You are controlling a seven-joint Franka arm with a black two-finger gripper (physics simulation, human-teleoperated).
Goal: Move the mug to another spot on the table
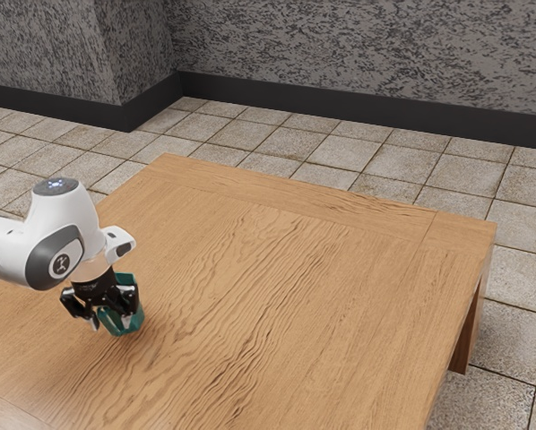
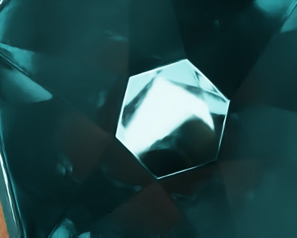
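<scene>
Lower left of the exterior view: a black gripper clasps a teal mug at the wooden table's left end. The wrist view looks down inside it, revealing its glossy hexagonal floor.

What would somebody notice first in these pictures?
The shiny teal mug, near the exterior view's left on the big wooden table, with the black gripper right at it. The wrist view looks straight down into the mug, at its bright six-sided bottom.
</scene>
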